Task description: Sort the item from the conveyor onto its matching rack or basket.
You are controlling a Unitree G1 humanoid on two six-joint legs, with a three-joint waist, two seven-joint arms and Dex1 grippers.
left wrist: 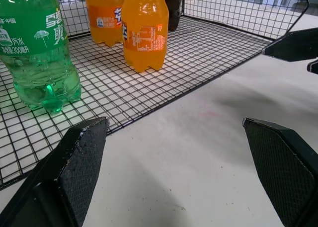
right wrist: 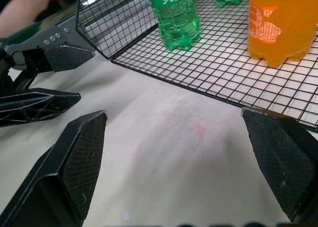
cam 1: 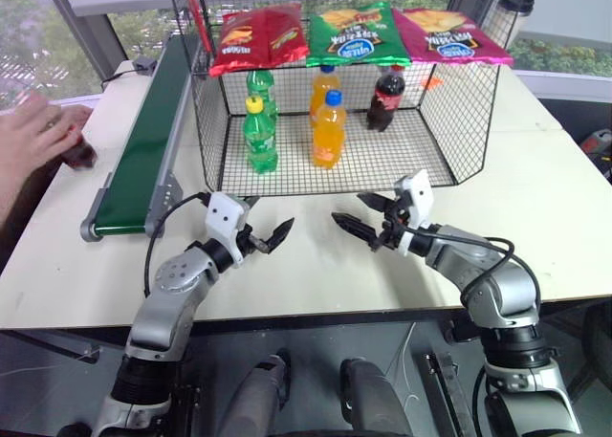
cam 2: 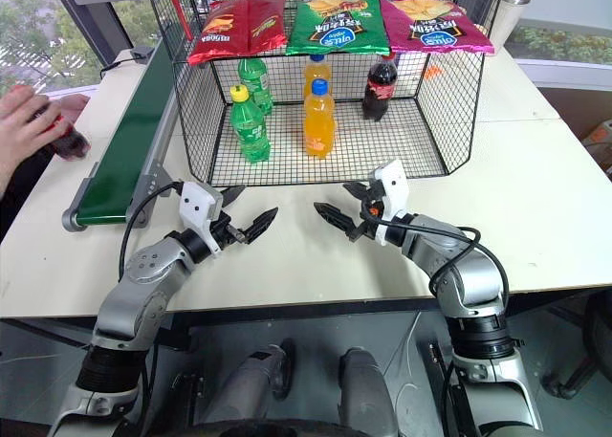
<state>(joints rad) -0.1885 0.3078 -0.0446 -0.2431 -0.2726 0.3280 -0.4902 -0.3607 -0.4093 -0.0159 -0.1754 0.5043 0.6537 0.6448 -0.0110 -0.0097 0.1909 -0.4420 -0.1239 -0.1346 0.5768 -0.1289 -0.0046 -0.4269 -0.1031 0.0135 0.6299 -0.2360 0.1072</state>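
A small cola bottle (cam 1: 78,152) with dark liquid is held tilted left of the conveyor (cam 1: 143,150), in a person's hand (cam 1: 29,136). The long dark-green belt runs along the left side of the black wire cage (cam 1: 459,112). In front of the cage's open side, my left gripper (cam 1: 271,217) and right gripper (cam 1: 349,207) hover low over the white table, pointing at each other. Both are open and empty. In the left wrist view the left fingers (left wrist: 79,157) stand wide apart before the cage floor (left wrist: 198,53). The right fingers (right wrist: 74,157) are spread the same way.
Inside the cage stand two green bottles (cam 1: 259,136), two orange-drink bottles (cam 1: 328,131) and a cola bottle (cam 1: 387,98). Snack bags (cam 1: 356,31) lie along its top. A tumbler (cam 1: 514,11) stands at the back right. The table's front edge lies below the forearms.
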